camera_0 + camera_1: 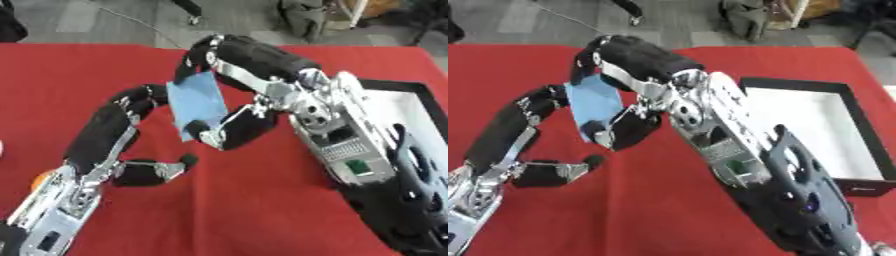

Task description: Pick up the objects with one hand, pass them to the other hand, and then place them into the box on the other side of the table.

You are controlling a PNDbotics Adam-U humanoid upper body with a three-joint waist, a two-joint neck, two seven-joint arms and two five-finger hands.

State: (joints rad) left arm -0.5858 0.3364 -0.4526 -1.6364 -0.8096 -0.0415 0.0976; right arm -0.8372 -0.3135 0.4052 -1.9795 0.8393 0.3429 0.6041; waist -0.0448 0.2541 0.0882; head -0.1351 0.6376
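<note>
Left eye view: a flat light-blue card stands upright above the red table, long axis running up and down. The right hand pinches it, fingers over its top, thumb at its lower edge. The left hand curls beside it; contact is unclear. Right eye view: the black-rimmed box lies right, its near corner hidden by the right arm.

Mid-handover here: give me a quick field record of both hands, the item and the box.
item: flat light blue rectangular piece, held above the red tablecloth
right robot hand: fingers and thumb curled round the item
left robot hand: fingers at the item's left edge; grasp unclear
box: black-rimmed box with white inside, at right, nothing visible in it
</note>
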